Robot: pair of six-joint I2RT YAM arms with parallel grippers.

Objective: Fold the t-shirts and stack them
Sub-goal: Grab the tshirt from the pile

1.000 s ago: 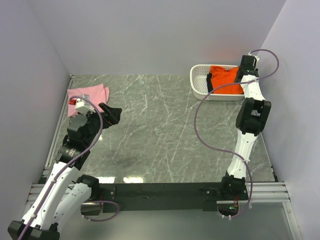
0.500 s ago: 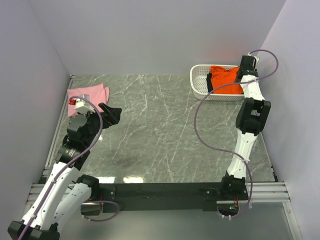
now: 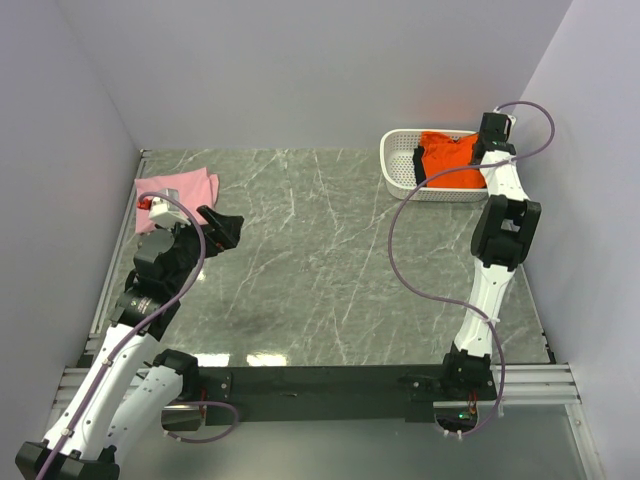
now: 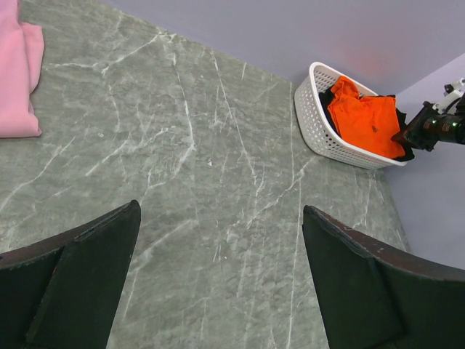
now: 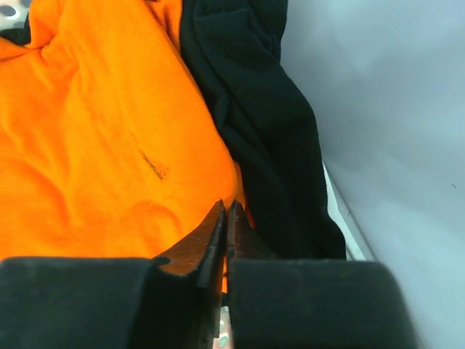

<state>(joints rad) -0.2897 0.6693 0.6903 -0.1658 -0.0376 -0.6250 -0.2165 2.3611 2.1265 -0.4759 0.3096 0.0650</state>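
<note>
Seemingly mid-pick, the right gripper [image 5: 225, 211] pinches nearly shut on the edge of the orange t-shirt [image 5: 94, 131] in the basket [image 3: 395, 165], beside the black t-shirt [image 5: 247, 94], while the left gripper [image 4: 221, 218] hangs wide open near the pink t-shirt [image 3: 180, 188]; next, lift the orange cloth clear onto the bench [image 3: 320, 260].

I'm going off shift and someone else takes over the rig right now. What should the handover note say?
Left gripper: open, empty, above the bare table.
Right gripper: jaws closed at the edge of the orange t-shirt, apparently pinching it.
Orange t-shirt and black t-shirt: crumpled together in the white basket, far right.
Pink t-shirt: lies flat at the table's far left.
Done: the pink one looks folded.
Left: lift out, fold and stack the orange and the black.
</note>
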